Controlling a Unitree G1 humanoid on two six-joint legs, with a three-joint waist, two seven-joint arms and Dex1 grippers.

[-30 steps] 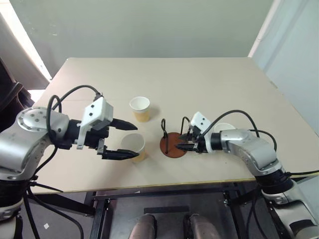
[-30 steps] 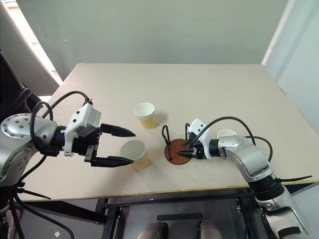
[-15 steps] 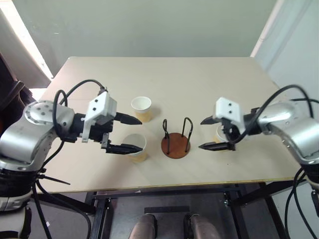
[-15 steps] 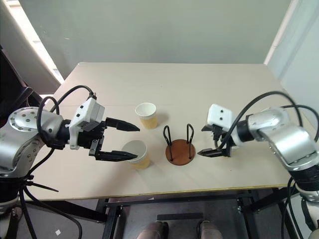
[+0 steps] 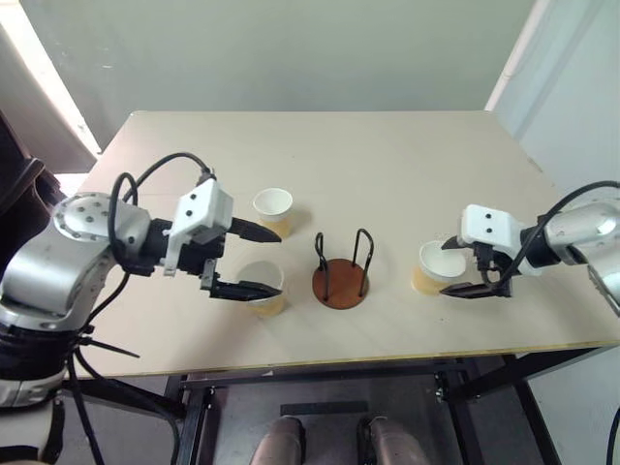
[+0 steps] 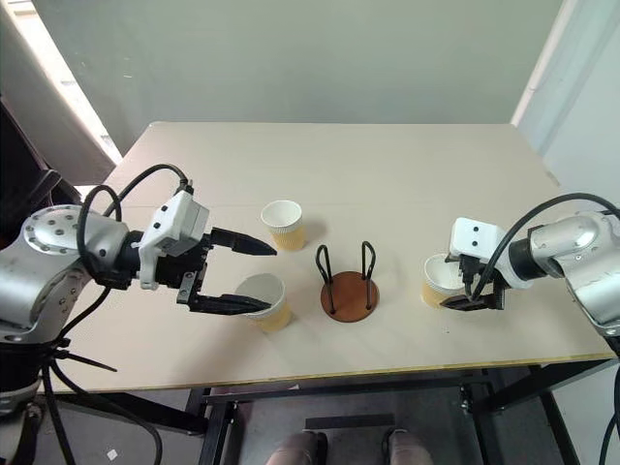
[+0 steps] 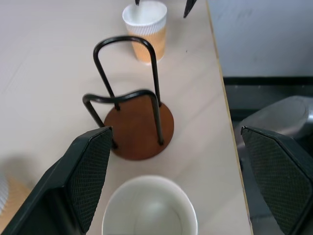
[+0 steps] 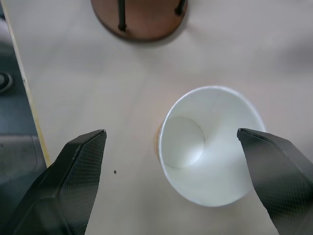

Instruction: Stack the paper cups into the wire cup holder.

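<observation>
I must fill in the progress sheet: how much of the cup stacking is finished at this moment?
Nothing is stacked: the wire cup holder stands empty. In hand: the open left end effector brackets the near cup, and the open right end effector brackets the right cup; neither is lifted. All three remain, including the far cup.

near cup (image 5: 262, 288) — wall partly behind left fingers (image 5: 242, 290) | right cup (image 5: 438, 265) — base hidden

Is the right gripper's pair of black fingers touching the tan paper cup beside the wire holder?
Apart. In the right wrist view, the right gripper stands open, bare table showing between the left black finger and the white-lined tan paper cup.
</observation>
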